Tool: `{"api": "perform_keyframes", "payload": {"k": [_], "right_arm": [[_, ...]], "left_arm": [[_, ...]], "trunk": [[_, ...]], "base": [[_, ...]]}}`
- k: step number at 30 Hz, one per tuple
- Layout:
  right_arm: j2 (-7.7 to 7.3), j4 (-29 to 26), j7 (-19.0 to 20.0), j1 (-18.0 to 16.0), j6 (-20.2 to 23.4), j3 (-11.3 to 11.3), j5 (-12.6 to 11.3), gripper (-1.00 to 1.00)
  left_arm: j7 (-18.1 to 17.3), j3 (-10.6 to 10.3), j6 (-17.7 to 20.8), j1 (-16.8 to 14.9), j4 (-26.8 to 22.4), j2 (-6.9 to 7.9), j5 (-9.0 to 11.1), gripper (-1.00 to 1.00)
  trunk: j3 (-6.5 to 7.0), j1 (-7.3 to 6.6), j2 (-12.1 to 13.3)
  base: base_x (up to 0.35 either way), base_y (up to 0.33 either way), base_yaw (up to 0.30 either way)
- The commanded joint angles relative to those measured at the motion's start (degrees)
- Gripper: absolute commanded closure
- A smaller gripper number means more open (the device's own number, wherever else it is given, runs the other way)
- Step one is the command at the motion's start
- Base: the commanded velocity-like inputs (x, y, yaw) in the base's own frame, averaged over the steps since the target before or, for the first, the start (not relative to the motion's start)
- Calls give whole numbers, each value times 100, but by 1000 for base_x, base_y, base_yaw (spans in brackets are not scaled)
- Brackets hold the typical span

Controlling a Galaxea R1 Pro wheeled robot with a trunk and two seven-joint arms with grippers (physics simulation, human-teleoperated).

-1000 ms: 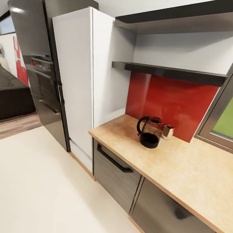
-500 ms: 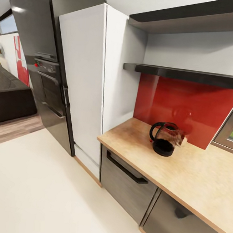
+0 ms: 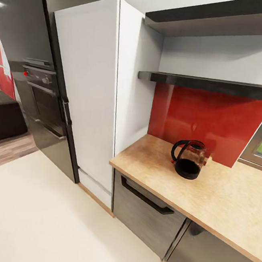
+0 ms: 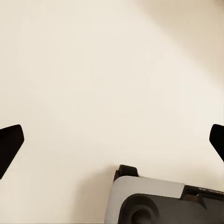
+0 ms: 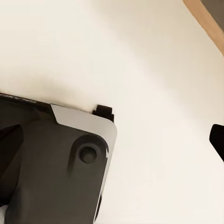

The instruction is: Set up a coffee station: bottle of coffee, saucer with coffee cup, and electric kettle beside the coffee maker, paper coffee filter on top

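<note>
The electric kettle (image 3: pixel 188 159), smoky glass with a black handle and base, stands upright on the kitchen countertop (image 3: pixel 221 197), close to the red backsplash. Above it runs the dark kitchen shelf (image 3: pixel 216 85); its top surface is hidden from this angle. My left gripper (image 4: pixel 112 144) hangs open over the cream floor, one dark fingertip (image 4: pixel 10 143) at each side of its wrist view. My right gripper (image 5: pixel 112 140) is also open and holds nothing, with one fingertip (image 5: pixel 217 140) showing over the floor.
A tall white cabinet (image 3: pixel 86 94) bounds the counter's left end, with a dark oven column (image 3: pixel 42 93) beyond it. Dark drawers with a black handle (image 3: pixel 146 197) sit under the counter. Open cream floor (image 3: pixel 37 218) lies in front. My own base (image 4: pixel 158 200) shows beneath both grippers.
The whole head view has shifted as the camera moved nearer the cabinets. The kettle stays put on the counter.
</note>
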Motion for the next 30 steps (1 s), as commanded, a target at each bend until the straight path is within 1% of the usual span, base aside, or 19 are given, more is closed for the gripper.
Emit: {"api": "perform_keyframes", "payload": {"k": [1, 19, 30], "right_arm": [[0, -12, 25, -3, 34, -49, 54, -100], [-6, -12, 19, -3, 34, -49, 48, -100], [-6, -12, 16, -3, 34, -49, 47, -100]], "left_arm": [[-59, 41, -1, -4, 6, -1, 32, -100], [-59, 41, -1, -4, 6, -1, 34, -100], [-59, 41, -1, -4, 6, -1, 37, -100]], "trunk": [[-12, 5, -11], [-12, 5, -11], [-12, 5, -11]], "base": [[184, 290, -264], [132, 312, -265], [24, 315, -265]]}}
